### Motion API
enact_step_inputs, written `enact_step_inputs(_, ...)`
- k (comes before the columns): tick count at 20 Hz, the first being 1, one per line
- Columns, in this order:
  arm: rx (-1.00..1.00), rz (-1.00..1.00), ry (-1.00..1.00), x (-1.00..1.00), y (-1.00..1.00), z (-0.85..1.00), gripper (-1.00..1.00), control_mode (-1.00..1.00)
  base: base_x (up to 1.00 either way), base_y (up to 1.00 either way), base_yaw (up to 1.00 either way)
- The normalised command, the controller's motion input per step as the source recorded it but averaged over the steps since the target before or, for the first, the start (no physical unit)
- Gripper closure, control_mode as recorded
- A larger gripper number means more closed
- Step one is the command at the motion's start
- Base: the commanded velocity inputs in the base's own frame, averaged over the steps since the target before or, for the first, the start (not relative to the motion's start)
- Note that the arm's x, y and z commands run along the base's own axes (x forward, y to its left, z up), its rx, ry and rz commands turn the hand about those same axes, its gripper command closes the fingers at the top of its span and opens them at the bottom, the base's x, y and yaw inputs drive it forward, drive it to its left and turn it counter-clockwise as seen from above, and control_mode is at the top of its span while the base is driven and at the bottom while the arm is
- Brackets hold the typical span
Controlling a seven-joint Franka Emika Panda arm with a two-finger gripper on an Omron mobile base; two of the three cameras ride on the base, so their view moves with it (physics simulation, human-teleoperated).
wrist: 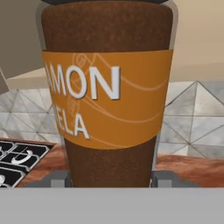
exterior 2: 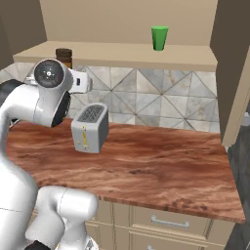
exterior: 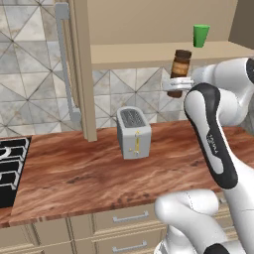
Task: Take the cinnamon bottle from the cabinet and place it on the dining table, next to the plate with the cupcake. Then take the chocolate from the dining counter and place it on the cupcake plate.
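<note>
Hand view: the gripper point(exterior: 177, 83) grasps the cinnamon bottle point(wrist: 107, 92) low on its body, upright, in the air just below the cabinet point(exterior: 163, 52) shelf, above the toaster point(exterior: 133, 133). Carry it level, clearing the shelf edge and green cup point(exterior: 200, 35).

The toaster point(exterior: 133, 133) stands on the counter point(exterior: 89, 178) before the tiled wall point(exterior: 30, 74), with the stove point(exterior: 11, 168) at the counter's left end. Above it the cabinet point(exterior: 149, 52) shelf carries the cup point(exterior: 201, 35) toward its right side, and the cabinet door point(exterior: 82, 69) hangs open to the left. The bottle point(exterior: 180, 69) is in the air just before and below the shelf's edge, left of the cup and above the toaster's right, between the gripper point(exterior: 177, 84) fingers.
</note>
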Motion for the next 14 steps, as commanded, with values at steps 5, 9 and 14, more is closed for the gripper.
enact_step_inputs(5, 0.0, 0.0, 0.0, -0.64, 0.03, -0.14, 1.0, -1.0, 0.0, 0.0, 0.0)
enact_step_inputs(9, -0.01, 0.0, 0.02, -0.24, 0.01, -0.03, 1.0, -1.0, 0.0, 0.0, 0.0)
enact_step_inputs(14, 0.0, 0.0, 0.0, 0.0, 0.0, 0.0, 1.0, 1.0, -0.06, 0.02, 0.0)
